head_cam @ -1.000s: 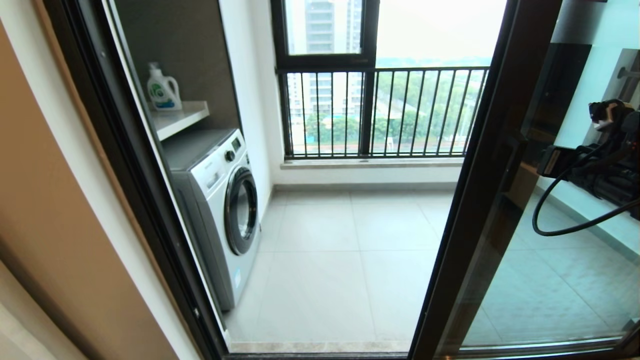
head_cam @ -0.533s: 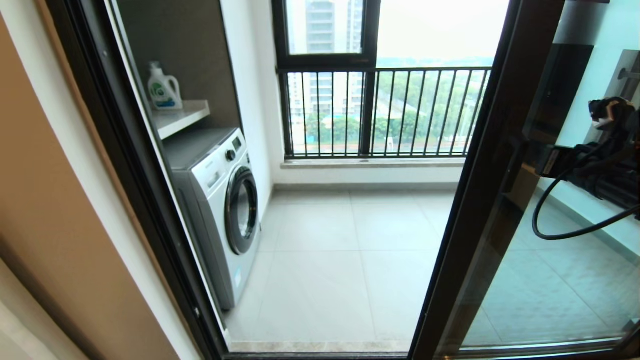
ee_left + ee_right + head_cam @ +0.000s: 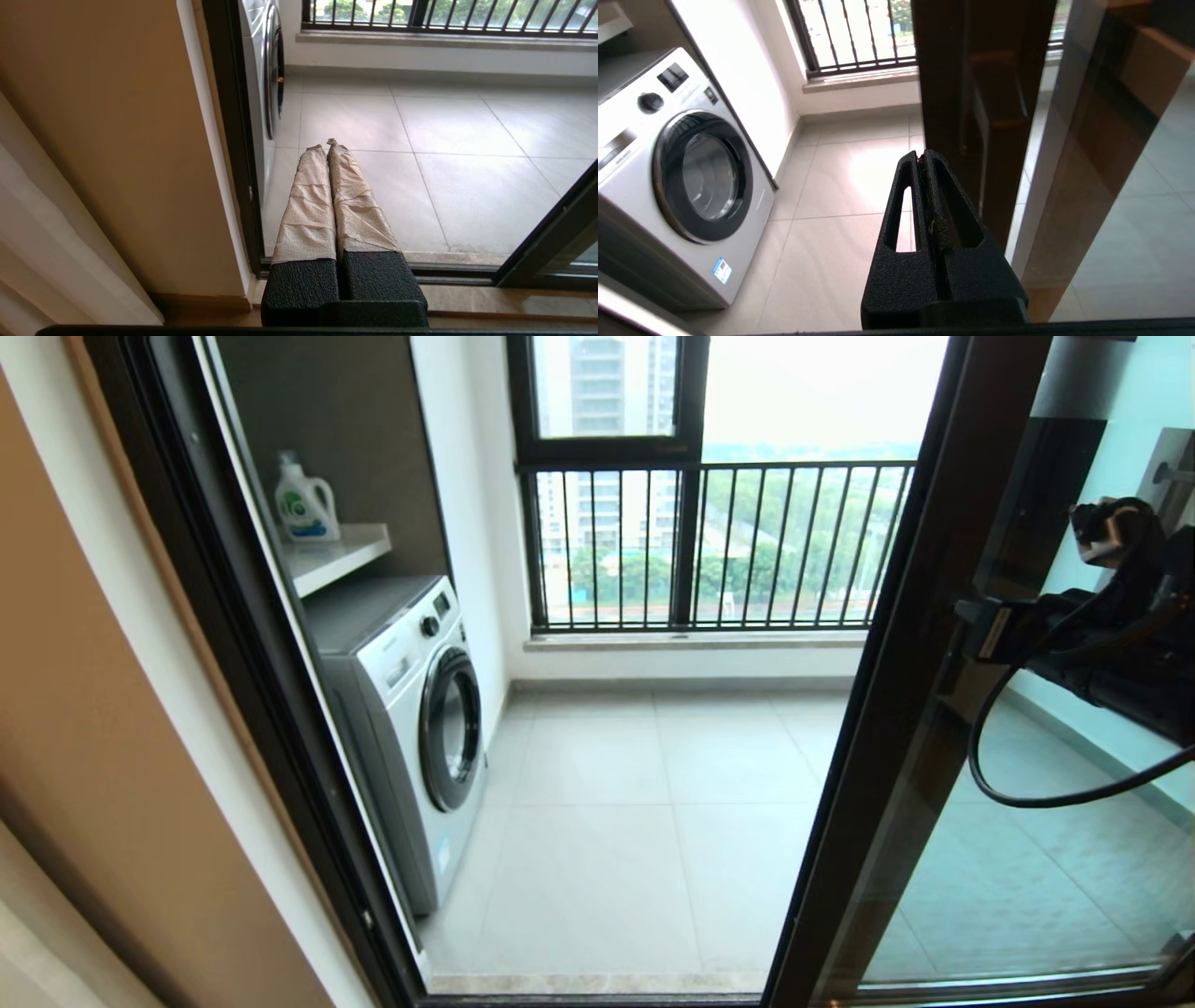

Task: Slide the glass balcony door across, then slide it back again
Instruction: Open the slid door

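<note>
my right gripper (image 3: 923,156) is pinched closed on nothing, just beside the dark frame of the glass balcony door (image 3: 896,709) at the right of the head view. my left gripper (image 3: 327,144) is closed too, parked low by the doorway.

No lettering can be read anywhere here. The detergent bottle (image 3: 304,502) on the shelf (image 3: 334,556) carries a green round emblem on its label, wording too small to make out. The washing machine (image 3: 668,186) has a small blue-and-white sticker (image 3: 721,270) low on its front and a control panel display (image 3: 672,77), both illegible. No brand name is legible on it.
</note>
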`<state>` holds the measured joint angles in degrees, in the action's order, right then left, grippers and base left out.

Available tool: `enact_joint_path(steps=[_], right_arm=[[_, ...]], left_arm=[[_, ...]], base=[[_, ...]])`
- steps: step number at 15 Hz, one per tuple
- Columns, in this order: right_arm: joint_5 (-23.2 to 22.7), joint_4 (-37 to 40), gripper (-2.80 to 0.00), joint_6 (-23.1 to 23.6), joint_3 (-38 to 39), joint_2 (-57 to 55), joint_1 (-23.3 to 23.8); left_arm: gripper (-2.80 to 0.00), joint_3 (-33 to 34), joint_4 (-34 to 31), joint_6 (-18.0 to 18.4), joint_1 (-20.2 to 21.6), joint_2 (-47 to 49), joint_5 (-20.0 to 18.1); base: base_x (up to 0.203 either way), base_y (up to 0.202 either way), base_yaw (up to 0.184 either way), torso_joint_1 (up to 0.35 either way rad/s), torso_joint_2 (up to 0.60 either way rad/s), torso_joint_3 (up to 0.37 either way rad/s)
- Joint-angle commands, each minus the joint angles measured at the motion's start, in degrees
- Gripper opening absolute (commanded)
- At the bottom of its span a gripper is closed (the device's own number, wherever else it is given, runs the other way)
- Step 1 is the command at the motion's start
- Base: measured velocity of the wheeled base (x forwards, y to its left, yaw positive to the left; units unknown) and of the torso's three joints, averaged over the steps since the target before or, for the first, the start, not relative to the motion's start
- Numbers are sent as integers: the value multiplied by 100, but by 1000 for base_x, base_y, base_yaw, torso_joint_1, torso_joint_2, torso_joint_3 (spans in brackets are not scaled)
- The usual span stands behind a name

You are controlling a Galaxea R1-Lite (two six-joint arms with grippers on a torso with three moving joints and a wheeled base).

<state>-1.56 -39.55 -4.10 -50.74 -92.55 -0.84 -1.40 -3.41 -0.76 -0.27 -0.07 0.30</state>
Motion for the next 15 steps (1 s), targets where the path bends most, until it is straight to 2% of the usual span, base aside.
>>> enact_joint_path(steps=[1,10,12,15], right_arm=[[-9,-18,-280,9,-28,66,-118],[23,-23,-280,96,-874,-1063,50],[196,-52,-280,101,-961,-1168,225],[186,-53,-280,106,-910,-1116,646]], left_arm=[[-280,0,-1,-4,0,7,5],[-280,0,-1,-4,0,7,5],[-280,0,-1,-4,0,7,5],[-280,0,-1,-4,0,7,5]], base=[[0,0,0,0,0,0],[0,0,0,0,0,0],[0,0,0,0,0,0],[0,0,0,0,0,0]])
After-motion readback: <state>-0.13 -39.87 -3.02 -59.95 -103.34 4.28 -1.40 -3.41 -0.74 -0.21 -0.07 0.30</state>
